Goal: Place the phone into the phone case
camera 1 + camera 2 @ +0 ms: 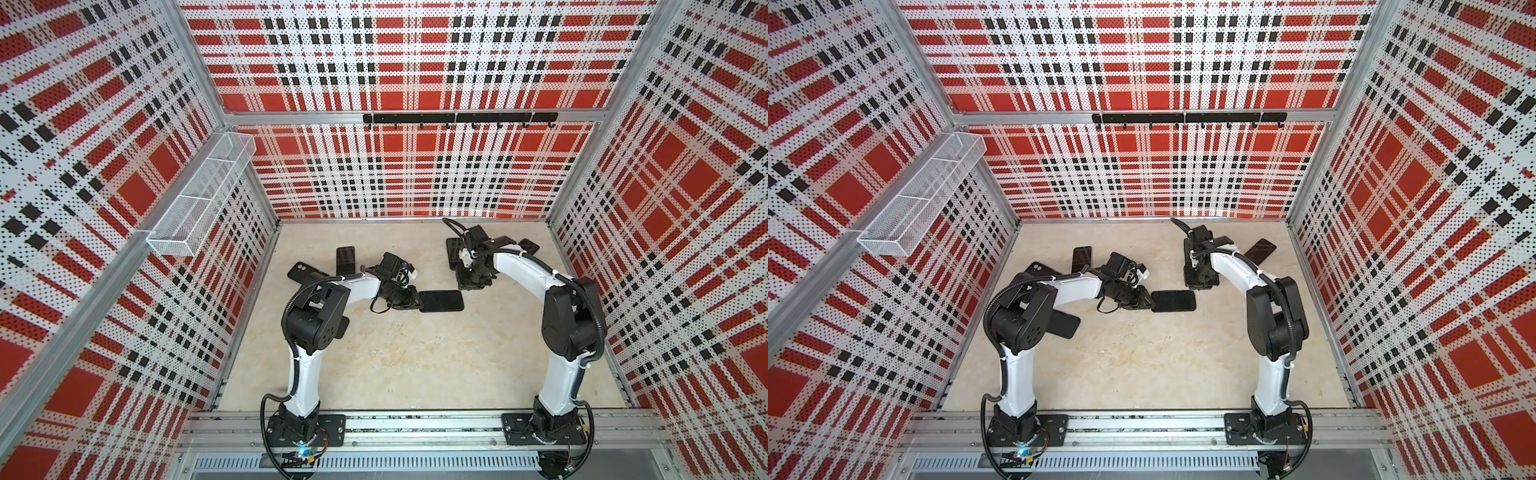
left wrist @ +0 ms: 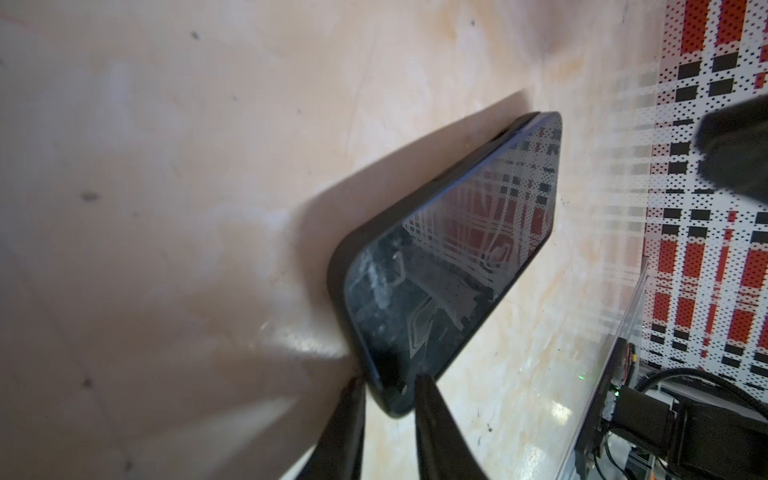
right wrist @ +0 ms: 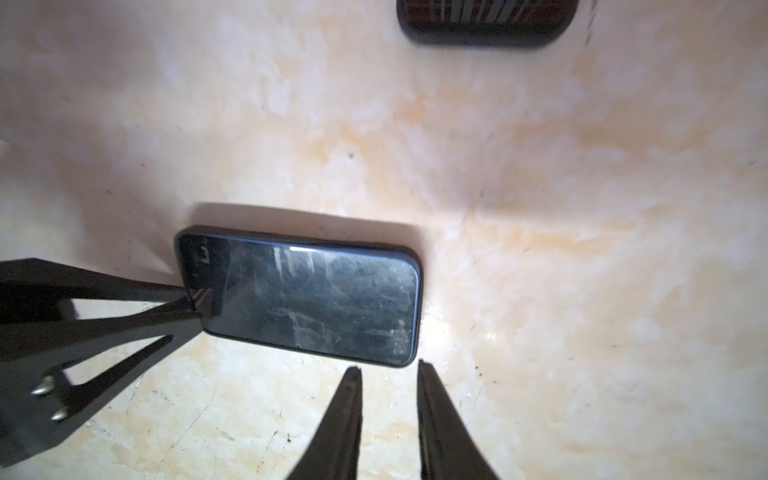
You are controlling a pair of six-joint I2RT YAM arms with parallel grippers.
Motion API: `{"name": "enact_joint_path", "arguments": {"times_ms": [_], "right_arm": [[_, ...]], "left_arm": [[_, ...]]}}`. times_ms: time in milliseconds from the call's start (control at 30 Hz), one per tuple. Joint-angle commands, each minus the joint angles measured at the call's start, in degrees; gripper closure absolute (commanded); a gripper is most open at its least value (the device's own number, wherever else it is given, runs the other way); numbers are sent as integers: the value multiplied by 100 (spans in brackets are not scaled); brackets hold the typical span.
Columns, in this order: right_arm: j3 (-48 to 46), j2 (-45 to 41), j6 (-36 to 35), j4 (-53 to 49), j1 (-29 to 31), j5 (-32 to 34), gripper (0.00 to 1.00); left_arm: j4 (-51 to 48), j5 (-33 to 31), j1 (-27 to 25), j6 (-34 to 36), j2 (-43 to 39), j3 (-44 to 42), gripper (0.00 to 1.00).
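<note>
Right wrist view: L gripper [image 3: 194,306] jaws clamp phone [image 3: 316,299] at short end; phone flat on table [image 3: 540,208], phone case [image 2: 345,257] rim around it. R gripper [image 3: 387,368] jaws apart, empty, just beside phone's long edge.

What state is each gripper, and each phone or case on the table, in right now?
phone: screen up, gripped at one end.
phone case: around the phone; full seating cannot be told.
left gripper: shut on the phone's end.
right gripper: open, empty, beside the phone.
back-left phone: flat, untouched.
back-right phone: flat, untouched.
</note>
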Motion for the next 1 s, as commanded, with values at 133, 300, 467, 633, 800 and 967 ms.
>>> {"name": "enact_joint_path", "arguments": {"times_ms": [133, 300, 467, 633, 800, 967], "right_arm": [[436, 400, -946, -304, -94, -152, 80], [347, 690, -1094, -96, -102, -321, 81], [204, 921, -1126, 59, -105, -361, 81], [151, 1114, -1141, 181, -136, -454, 83], [46, 1239, -1134, 246, -135, -581, 85], [-101, 1386, -1101, 288, -123, -651, 88]], "left_arm": [[217, -796, 43, -73, -45, -239, 74], [160, -788, 47, -77, 85, -199, 74], [94, -761, 35, -76, 173, -124, 75], [50, -751, 37, -71, 163, -108, 75], [41, -739, 32, -71, 180, -101, 75], [32, -726, 22, -76, 192, -101, 76]]}}
